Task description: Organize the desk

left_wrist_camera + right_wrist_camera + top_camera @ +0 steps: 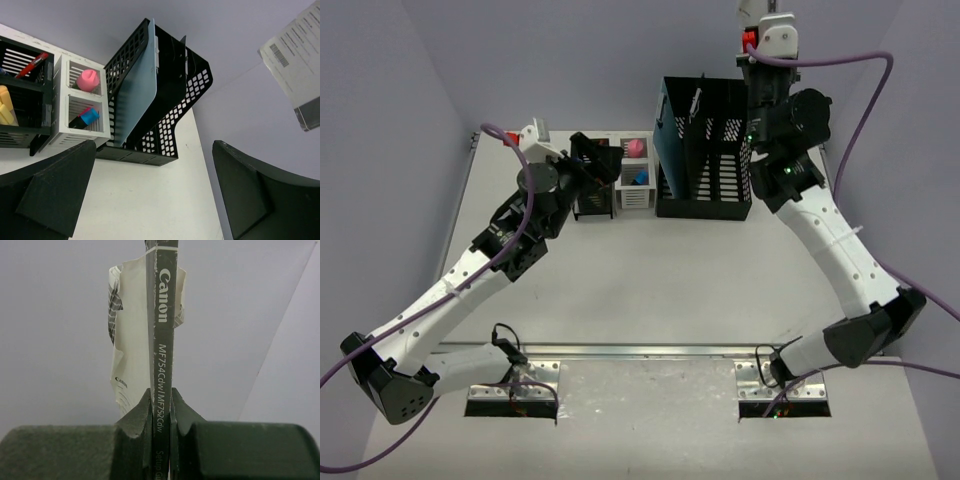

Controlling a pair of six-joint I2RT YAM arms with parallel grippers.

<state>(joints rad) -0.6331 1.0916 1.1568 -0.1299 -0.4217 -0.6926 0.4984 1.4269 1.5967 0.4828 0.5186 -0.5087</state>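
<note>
The white surface (650, 280) fills the middle of the top view, bare across its centre and carrying a row of holders along its upper edge; it is a stiff, fixed slab, nothing to take hold of, and smooth enough by the look of it that light holders could skid if nudged. The right fingers (134, 422) are pinched nearly shut on the spine of a thin Canon setup booklet (162, 315), which stands upright in the wrist view with a loose white page curling away to the left of the spine. It looks light and floppy, so a grip low on the bound edge, as here, seems the sound place; held by a page alone it would likely sag or fan open. In the top view that arm is raised at the upper right, over the black mesh file rack (705, 150), whose slots are the likely home for the booklet. A pale blue folder (137, 85) already leans in one slot. The left fingers (55, 190) are spread as wide as they go and hold nothing, hanging near the white two-compartment holder (60, 120) at the left of the wrist view, with a pink piece (88, 80) in its upper cell and a blue-capped marker (87, 116) below
</note>
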